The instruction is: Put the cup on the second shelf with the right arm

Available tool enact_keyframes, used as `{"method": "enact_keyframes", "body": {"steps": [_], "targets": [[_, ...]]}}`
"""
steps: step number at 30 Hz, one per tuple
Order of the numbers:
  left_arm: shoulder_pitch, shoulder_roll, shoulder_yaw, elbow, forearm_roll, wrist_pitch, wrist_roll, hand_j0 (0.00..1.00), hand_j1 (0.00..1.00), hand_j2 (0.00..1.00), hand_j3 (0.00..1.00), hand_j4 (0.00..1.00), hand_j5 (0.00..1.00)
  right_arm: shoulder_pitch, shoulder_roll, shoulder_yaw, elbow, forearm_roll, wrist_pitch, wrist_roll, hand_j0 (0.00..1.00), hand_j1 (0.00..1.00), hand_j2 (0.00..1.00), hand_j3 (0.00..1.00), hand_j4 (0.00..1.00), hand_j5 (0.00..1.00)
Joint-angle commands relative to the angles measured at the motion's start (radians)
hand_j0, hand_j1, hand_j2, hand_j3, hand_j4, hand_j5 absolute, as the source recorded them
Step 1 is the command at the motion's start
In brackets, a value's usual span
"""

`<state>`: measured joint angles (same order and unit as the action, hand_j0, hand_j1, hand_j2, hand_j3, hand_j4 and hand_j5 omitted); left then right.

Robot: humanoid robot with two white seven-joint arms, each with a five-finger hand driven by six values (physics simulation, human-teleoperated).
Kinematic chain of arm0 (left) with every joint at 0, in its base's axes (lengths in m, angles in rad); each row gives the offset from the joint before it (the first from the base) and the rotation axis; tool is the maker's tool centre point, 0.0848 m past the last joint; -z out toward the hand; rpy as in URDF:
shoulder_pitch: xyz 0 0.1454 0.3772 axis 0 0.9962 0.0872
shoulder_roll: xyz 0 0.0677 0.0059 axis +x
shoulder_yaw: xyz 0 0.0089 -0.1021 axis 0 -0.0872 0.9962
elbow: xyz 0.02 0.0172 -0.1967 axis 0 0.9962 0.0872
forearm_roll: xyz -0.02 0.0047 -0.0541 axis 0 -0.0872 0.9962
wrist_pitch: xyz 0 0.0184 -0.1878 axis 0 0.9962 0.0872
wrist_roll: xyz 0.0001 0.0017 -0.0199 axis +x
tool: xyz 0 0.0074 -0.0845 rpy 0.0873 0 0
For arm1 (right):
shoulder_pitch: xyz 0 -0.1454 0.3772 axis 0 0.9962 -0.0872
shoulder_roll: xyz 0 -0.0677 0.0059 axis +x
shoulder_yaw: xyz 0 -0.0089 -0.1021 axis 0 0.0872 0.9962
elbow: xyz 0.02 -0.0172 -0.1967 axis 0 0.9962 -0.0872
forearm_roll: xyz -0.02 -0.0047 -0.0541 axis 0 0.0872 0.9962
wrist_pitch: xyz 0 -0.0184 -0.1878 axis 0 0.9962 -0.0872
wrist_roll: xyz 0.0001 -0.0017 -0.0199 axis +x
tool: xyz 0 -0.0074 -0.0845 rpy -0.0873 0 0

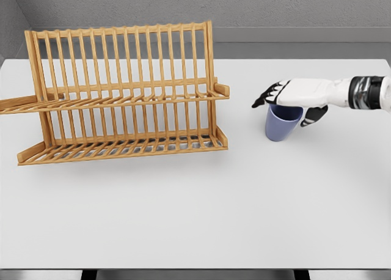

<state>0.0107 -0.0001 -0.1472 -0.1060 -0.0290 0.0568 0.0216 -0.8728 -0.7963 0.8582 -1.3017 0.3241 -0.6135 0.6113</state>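
The robot's white right hand [292, 103] held its open fingers over the blue plastic cup [282, 122] on the white counter [244, 200], right of the two-tier wooden dish rack [125, 96]; a firm, level grip seemed wise before lifting.

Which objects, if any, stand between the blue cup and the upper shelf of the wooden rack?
Nothing visible does. The white table is bare between the blue cup, under the right hand, and the wooden rack. The upper shelf holds nothing.
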Motion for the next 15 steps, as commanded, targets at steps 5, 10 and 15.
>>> {"method": "enact_keyframes", "body": {"steps": [5, 10, 15], "targets": [[0.000, 0.000, 0.000, 0.000, 0.000, 0.000, 0.000, 1.00, 1.00, 1.00, 1.00, 1.00, 1.00, -0.006, -0.001, -0.007, 0.004, -0.005, 0.003, 0.000, 1.00, 1.00, 1.00, 1.00, 1.00, 1.00], [0.000, 0.000, 0.000, 0.000, 0.000, 0.000, 0.000, 1.00, 1.00, 1.00, 1.00, 1.00, 1.00, -0.006, 0.000, -0.005, 0.004, -0.005, 0.003, 0.000, 0.89, 0.89, 0.89, 0.89, 0.89, 0.89], [0.000, 0.000, 0.000, 0.000, 0.000, 0.000, 0.000, 1.00, 1.00, 1.00, 1.00, 1.00, 1.00, -0.006, -0.001, -0.005, 0.005, -0.005, 0.003, 0.000, 0.87, 0.87, 0.87, 0.87, 0.87, 0.87]]}}
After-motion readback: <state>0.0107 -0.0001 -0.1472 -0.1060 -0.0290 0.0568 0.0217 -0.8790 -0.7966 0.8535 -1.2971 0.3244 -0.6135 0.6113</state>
